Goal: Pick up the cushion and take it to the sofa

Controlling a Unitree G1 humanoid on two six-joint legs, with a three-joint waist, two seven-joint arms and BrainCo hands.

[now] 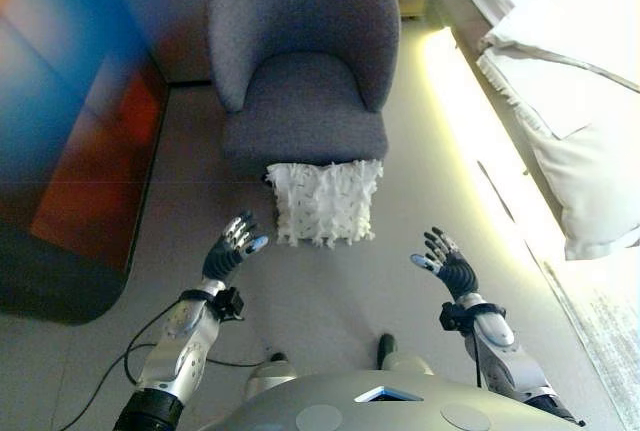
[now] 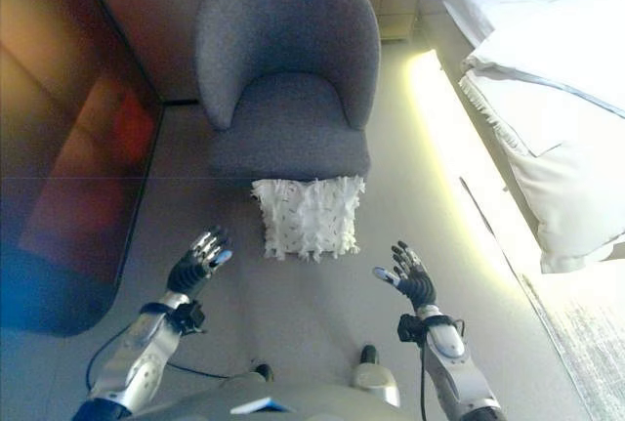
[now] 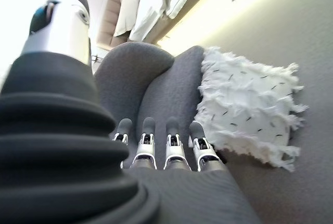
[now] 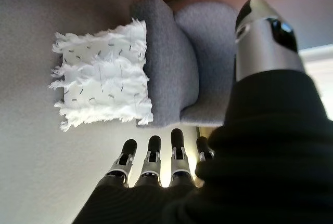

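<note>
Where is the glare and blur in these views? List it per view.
Left eye view: a bright light strip washes out the floor beside the bed; blurred blue-orange smear over the dark panel at left. Left wrist view: the bed area is overexposed, the left hand soft, the cushion sharp. Right wrist view: the cushion is evenly lit.

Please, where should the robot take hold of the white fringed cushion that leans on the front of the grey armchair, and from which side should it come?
Probably by its two side edges. The cushion stands nearly upright on the floor against the armchair, its back blocked, its sides free. The left hand and right hand, both open, already flank it and could close inward from each side.
</note>
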